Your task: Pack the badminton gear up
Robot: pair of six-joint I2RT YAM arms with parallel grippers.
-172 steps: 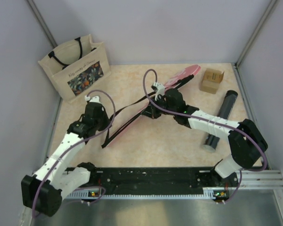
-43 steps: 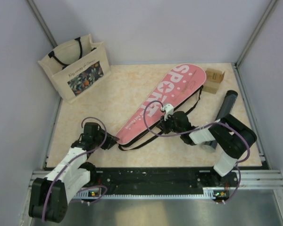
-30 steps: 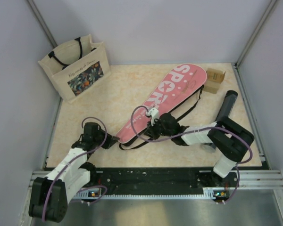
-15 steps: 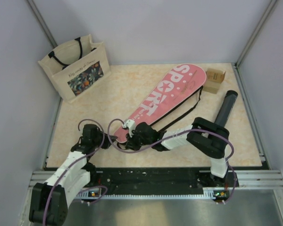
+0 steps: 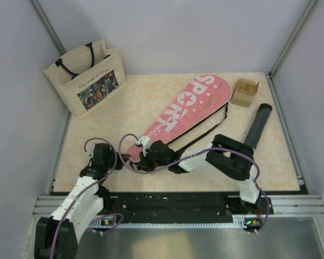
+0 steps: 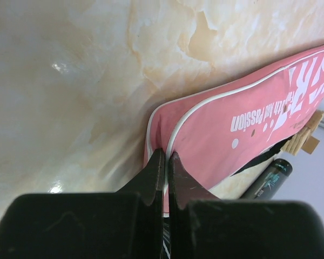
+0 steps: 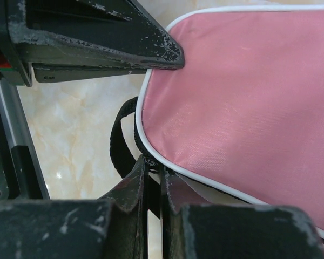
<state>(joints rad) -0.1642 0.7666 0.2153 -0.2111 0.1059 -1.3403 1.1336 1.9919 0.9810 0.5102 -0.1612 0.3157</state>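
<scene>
Left wrist shows the left fingers [image 6: 154, 181] clamped on the narrow end of the pink cover [image 6: 243, 124], right wrist shows the right fingers [image 7: 134, 186] nipping its white-piped edge by the black strap [image 7: 116, 145], and top external shows it lying diagonally across the tabletop [image 5: 108, 124] toward the box [image 5: 244, 92].

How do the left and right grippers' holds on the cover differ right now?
The left gripper pinches the cover's narrow end on its white piping; the right gripper pinches that end's corner, beside the black strap loop. In the top view the left gripper faces rightward and the right gripper faces leftward. Both are shut on the cover, close together.
</scene>
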